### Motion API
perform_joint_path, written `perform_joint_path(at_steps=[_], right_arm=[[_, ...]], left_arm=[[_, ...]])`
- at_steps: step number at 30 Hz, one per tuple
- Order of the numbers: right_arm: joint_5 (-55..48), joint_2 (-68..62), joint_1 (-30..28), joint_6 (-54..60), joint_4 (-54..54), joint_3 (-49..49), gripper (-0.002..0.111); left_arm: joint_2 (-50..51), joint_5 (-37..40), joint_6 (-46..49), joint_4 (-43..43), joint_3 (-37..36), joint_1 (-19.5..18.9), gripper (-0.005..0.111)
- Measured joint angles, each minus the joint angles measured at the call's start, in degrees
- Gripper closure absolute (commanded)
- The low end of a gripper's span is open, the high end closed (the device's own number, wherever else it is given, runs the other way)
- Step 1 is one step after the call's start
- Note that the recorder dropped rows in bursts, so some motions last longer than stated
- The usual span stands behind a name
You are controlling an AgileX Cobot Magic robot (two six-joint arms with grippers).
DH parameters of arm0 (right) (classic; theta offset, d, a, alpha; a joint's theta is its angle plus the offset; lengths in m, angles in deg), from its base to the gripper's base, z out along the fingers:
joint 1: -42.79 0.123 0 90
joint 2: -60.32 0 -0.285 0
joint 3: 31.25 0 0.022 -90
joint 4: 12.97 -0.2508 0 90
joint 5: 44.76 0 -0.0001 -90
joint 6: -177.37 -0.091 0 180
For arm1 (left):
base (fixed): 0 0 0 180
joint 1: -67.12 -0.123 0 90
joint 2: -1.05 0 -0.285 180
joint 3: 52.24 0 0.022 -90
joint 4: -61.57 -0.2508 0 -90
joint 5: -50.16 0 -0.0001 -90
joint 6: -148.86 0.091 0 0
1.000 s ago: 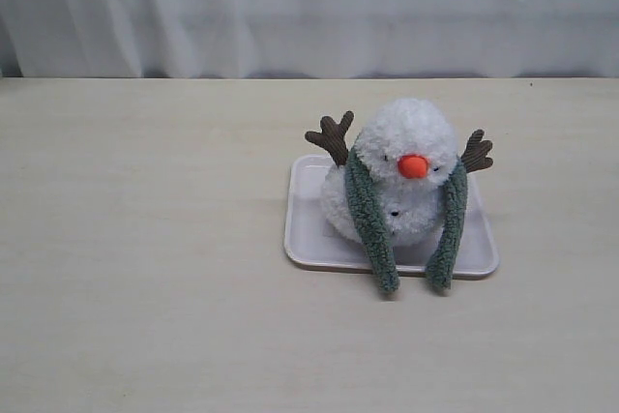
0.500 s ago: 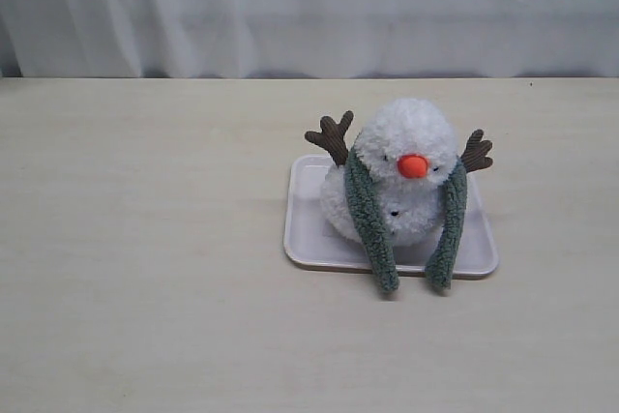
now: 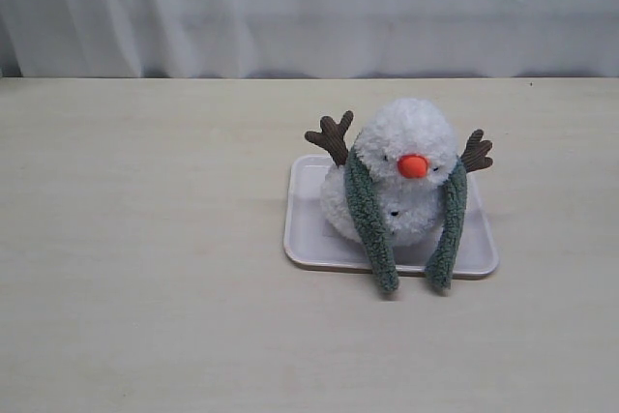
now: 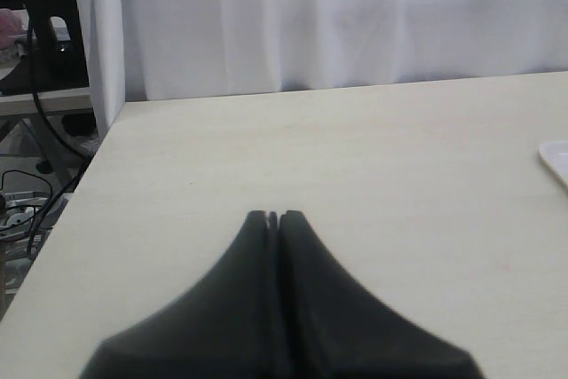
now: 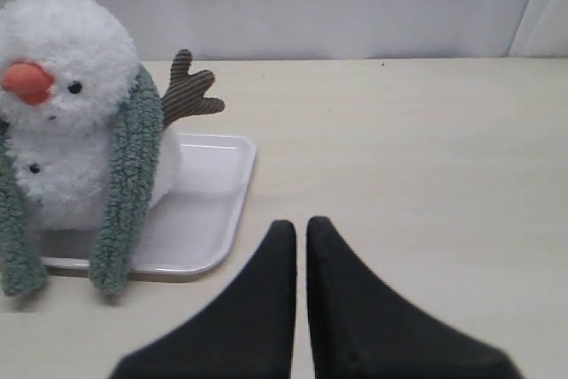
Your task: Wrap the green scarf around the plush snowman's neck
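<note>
You are seeing the grippers only through the wrist cameras. The left gripper (image 4: 273, 217) is pressing its fingertips together on nothing. The right gripper (image 5: 300, 226) is also closed and empty, hovering over bare table just beside the tray (image 3: 309, 239).

The plush snowman (image 3: 401, 181) is sitting on that white tray, right of the table's middle and facing the near side. The green scarf (image 3: 370, 220) is lying behind its head, and that stretch is hidden from you. Its two ends are hanging down the front, one on each side of the orange nose (image 3: 413, 165), uncrossed. Both tips are spilling over the tray's near rim onto the table (image 3: 145, 239). The snowman's neck is hard to make out, since the head is leaning forward and the scarf is covering both sides. The right wrist view is cutting off part of the snowman and one scarf end. The left wrist view is catching only a corner of the tray.

The table is pale and wood-grained, and a white curtain (image 3: 290, 7) is hanging along its far edge. Past the table's left edge, dark cables (image 4: 35, 86) are trailing down.

You are looking at wide bare tabletop left of the tray and on the near side, with a narrower strip on the right.
</note>
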Motion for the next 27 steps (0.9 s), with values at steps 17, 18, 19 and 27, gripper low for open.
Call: perform_joint_path(at_steps=[17, 18, 19, 27], right_arm=[[-0.6, 0.0, 0.0, 0.0, 3.6, 0.0, 0.104], [-0.6, 0.0, 0.0, 0.0, 3.6, 0.0, 0.104], [-0.6, 0.0, 0.0, 0.0, 3.6, 0.0, 0.104], [-0.6, 0.0, 0.0, 0.0, 3.6, 0.0, 0.104]], left_arm=[[0.0, 0.0, 0.0, 0.0, 0.0, 0.0, 0.107], [0.0, 0.0, 0.0, 0.0, 0.0, 0.0, 0.107], [0.0, 0.0, 0.0, 0.0, 0.0, 0.0, 0.107], [0.0, 0.0, 0.0, 0.0, 0.0, 0.0, 0.107]])
